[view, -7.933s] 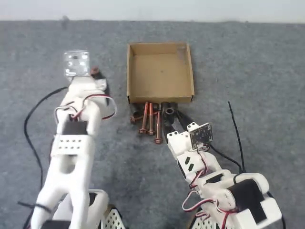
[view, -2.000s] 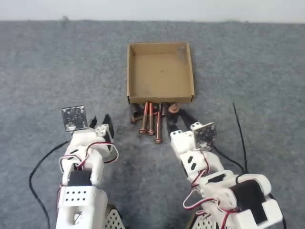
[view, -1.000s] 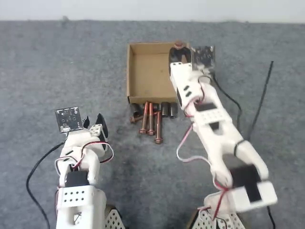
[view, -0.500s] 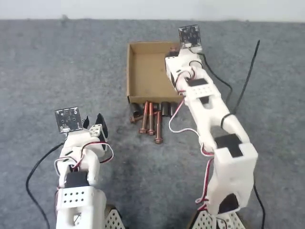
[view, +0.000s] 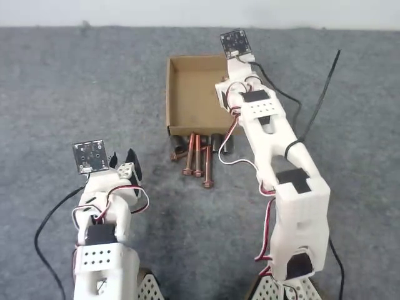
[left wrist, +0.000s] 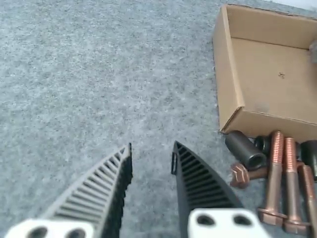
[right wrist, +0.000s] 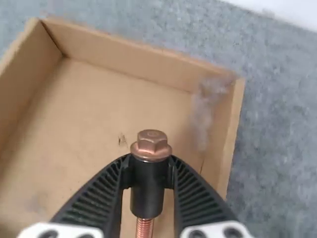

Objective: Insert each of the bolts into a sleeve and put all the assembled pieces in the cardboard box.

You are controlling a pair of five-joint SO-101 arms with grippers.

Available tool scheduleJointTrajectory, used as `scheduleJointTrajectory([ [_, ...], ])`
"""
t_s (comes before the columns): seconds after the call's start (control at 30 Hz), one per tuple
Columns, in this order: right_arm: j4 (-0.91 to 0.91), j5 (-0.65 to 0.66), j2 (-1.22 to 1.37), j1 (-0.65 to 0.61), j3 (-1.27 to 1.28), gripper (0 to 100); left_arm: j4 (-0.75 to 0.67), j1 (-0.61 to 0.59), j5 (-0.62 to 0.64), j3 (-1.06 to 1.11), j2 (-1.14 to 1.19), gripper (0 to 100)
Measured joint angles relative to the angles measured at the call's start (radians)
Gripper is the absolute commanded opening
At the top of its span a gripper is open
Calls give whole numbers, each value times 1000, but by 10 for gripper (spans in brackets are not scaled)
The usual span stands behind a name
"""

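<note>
While the right gripper [right wrist: 150, 163] clamps a sleeved bolt [right wrist: 151, 145] over the cardboard box [right wrist: 138, 54], left gripper [left wrist: 151, 148] low, slightly parted.

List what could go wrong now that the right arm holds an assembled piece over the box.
1. The right end effector clamps only the sleeve; the bolt, ungripped, might slide out when dropped.
2. The loose bolts lie crowded against the front wall of the cardboard box, so the arm might scatter them on pulling back.
</note>
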Motion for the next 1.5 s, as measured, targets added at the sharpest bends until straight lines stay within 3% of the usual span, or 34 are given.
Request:
scheduleJointTrajectory([
  [0.1,2,0,25,2,0,9,0,0,0,0,0,122],
  [0.27,2,0,26,0,0,108,0,0,0,0,0,122],
  [0.73,98,0,-17,3,-26,112,0,0,0,0,0,122],
  [1.3,707,0,-253,0,-28,112,0,0,0,0,0,122],
  [1.5,882,-87,-285,-34,-28,112,0,0,0,0,0,122],
])
